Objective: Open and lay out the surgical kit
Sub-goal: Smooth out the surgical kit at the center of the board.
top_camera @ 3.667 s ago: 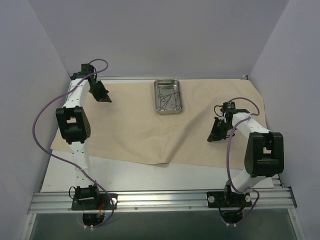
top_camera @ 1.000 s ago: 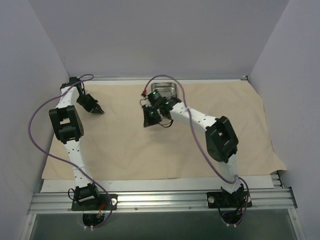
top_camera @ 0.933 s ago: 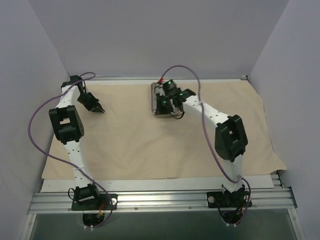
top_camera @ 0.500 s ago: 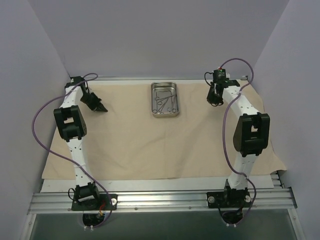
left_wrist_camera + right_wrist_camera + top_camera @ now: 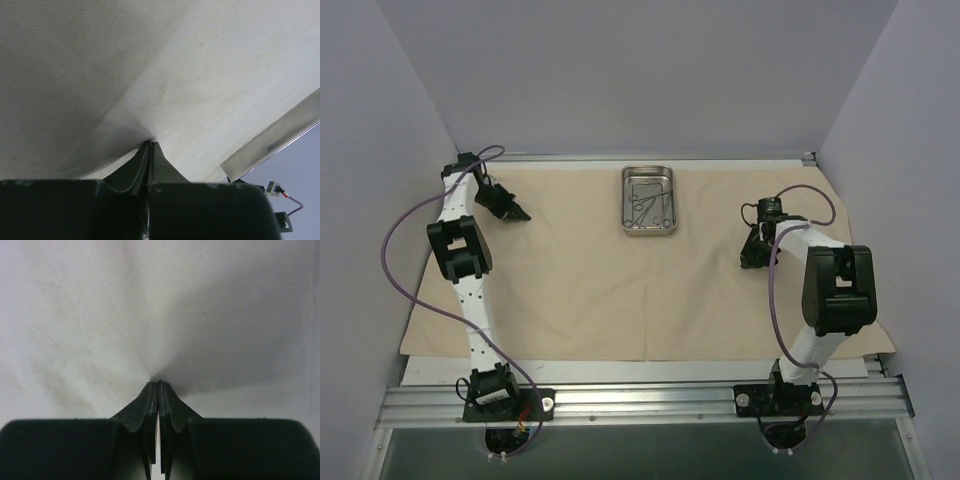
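The beige cloth wrap [image 5: 590,280] lies spread flat over the table. The steel tray [image 5: 629,222] stands on it at the back centre, with several thin ring-handled instruments [image 5: 648,203] inside. My left gripper [image 5: 523,216] is at the cloth's far left corner. In the left wrist view it [image 5: 150,144] is shut, pinching a ridge of the cloth [image 5: 225,75]. My right gripper [image 5: 747,263] is on the right middle of the cloth. In the right wrist view it [image 5: 159,382] is shut, with the cloth [image 5: 75,315] puckered around its tips.
A white strip of table [image 5: 620,365] shows in front of the cloth, then the aluminium rail [image 5: 640,400] with both arm bases. Lilac walls close in the left, back and right sides. The steel tray's side shows in the left wrist view.
My right arm swung from the tray to the far right corner, then back down to the right middle of the cloth. The cloth's front edge now lies nearer the rail. The left gripper barely moved.
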Controlling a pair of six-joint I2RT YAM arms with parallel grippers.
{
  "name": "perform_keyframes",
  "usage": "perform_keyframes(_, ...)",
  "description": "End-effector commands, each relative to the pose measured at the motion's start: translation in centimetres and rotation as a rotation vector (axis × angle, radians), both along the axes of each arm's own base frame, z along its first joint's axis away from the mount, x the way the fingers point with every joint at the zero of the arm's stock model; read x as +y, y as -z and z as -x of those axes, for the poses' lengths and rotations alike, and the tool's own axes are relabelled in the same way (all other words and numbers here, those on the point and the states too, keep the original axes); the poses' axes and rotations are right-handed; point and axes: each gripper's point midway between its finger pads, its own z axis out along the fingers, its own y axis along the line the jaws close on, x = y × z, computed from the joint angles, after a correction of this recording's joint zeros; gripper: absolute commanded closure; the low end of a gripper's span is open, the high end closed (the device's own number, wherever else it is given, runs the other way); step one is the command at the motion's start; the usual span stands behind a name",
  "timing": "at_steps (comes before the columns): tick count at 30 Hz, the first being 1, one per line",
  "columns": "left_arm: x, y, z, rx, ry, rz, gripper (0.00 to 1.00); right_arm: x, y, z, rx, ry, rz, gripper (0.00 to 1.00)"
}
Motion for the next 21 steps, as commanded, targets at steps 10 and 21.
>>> perform_keyframes(10,4.0,4.0,2.6,0.114,-0.044,-0.149,0.98,-0.9,-2.5,1.1,0.063,-0.014,0.022,1.00)
perform_keyframes(21,3.0,3.7,4.3,0.116,-0.038,-0.130,0.97,-10.5,-7.1,-8.1,-0.090,0.199,0.216,1.00)
